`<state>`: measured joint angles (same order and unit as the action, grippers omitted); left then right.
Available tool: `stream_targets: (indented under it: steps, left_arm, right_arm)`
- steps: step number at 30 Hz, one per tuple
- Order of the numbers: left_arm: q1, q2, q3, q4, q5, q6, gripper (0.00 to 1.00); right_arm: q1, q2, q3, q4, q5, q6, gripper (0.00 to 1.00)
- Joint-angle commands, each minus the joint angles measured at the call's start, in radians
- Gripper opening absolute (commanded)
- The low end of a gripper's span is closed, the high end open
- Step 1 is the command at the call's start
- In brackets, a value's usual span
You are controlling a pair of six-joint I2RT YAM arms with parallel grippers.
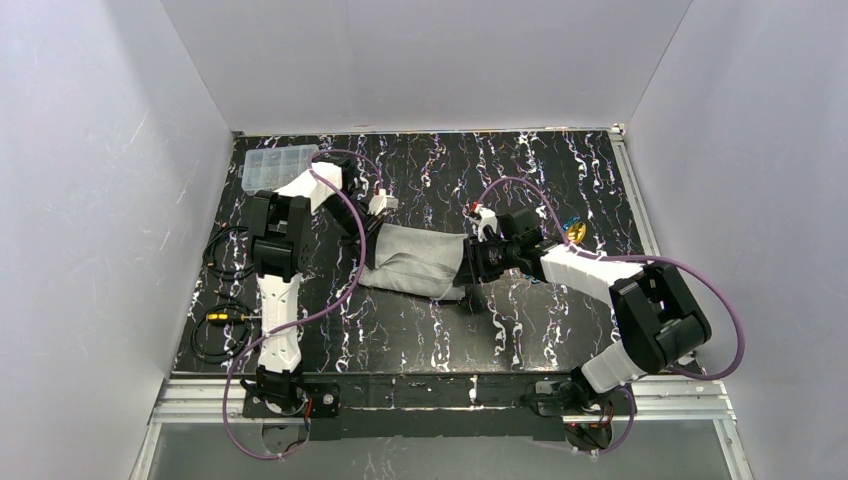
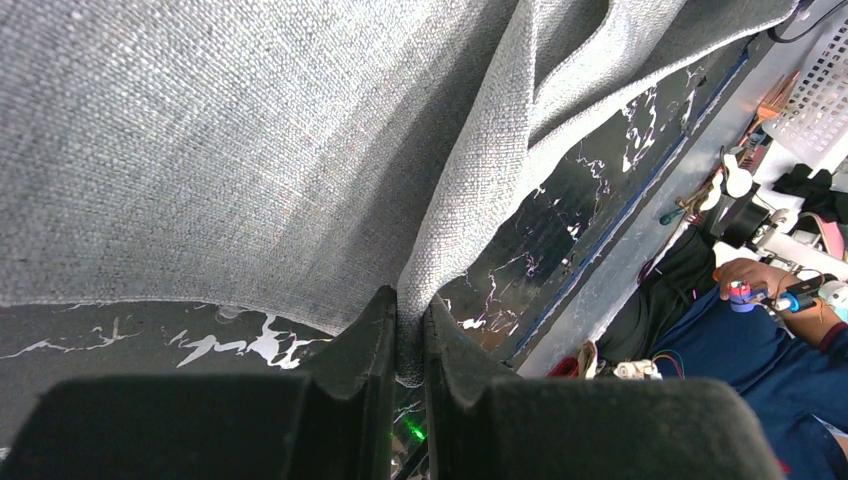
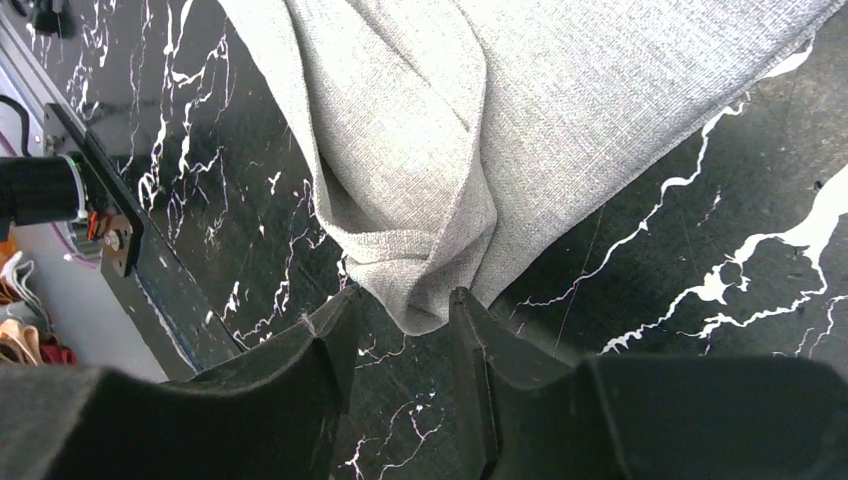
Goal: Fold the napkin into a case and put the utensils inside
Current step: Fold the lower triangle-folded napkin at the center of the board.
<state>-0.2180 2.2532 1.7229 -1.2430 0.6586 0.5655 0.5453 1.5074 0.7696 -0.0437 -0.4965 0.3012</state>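
The light-grey napkin (image 1: pixel 415 258) lies bunched and partly folded in the middle of the black marbled table. My left gripper (image 1: pixel 366 246) is at its left end, shut on a raised fold of the napkin (image 2: pixel 250 150), which is pinched between the fingers of the left gripper (image 2: pixel 410 325). My right gripper (image 1: pixel 468 262) is at the napkin's right end. In the right wrist view the jaws of the right gripper (image 3: pixel 404 300) stand apart, and a drooping corner of the napkin (image 3: pixel 450 120) hangs just between the fingertips. Small blue and gold utensils (image 1: pixel 574 231) lie on the table right of the right wrist.
A clear plastic compartment box (image 1: pixel 275 165) sits at the back left corner. Black cable coils (image 1: pixel 222 330) lie along the left edge. White walls close in the table on three sides. Purple cables (image 1: pixel 345 215) loop off both arms. A person (image 2: pixel 770 330) sits past the table edge.
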Motion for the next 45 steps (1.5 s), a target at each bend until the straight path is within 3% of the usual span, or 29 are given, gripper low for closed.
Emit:
stream_targets:
  steps: [1, 5, 9, 27, 29, 32, 36, 38, 41, 45]
  left_arm:
    - [0.005, 0.0, 0.04, -0.041, 0.024, -0.003, 0.0]
    - [0.005, 0.002, 0.055, -0.054, 0.021, -0.003, 0.0]
    - [0.005, 0.003, 0.091, -0.072, 0.03, -0.009, 0.0]
    - [0.004, 0.084, 0.177, -0.047, -0.003, -0.069, 0.0]
    - [0.002, 0.087, 0.182, -0.039, -0.001, -0.08, 0.0]
    - [-0.002, 0.093, 0.187, -0.036, 0.0, -0.089, 0.0]
    - [-0.007, 0.1, 0.193, -0.032, -0.003, -0.103, 0.0]
    - [-0.007, 0.106, 0.201, -0.03, 0.001, -0.115, 0.0]
    - [-0.01, 0.108, 0.209, -0.032, 0.003, -0.123, 0.0]
    - [-0.011, 0.11, 0.208, -0.03, -0.003, -0.122, 0.0]
  right_arm:
    - [0.009, 0.015, 0.024, 0.072, 0.026, 0.017, 0.43]
    - [0.01, 0.032, 0.023, 0.091, 0.053, 0.037, 0.18]
    - [0.009, 0.016, 0.004, 0.107, 0.092, 0.058, 0.01]
    - [0.007, 0.021, -0.076, 0.116, 0.214, 0.092, 0.06]
    - [0.007, 0.015, -0.076, 0.112, 0.202, 0.088, 0.11]
    - [0.005, -0.035, -0.048, 0.071, 0.179, 0.066, 0.27]
    - [0.001, -0.105, 0.015, 0.004, 0.069, 0.03, 0.49]
    - [0.0, -0.122, 0.035, -0.01, 0.002, 0.014, 0.55]
    - [0.002, -0.132, 0.043, 0.014, -0.057, 0.032, 0.54]
    - [0.021, -0.097, 0.031, 0.148, -0.142, 0.098, 0.38]
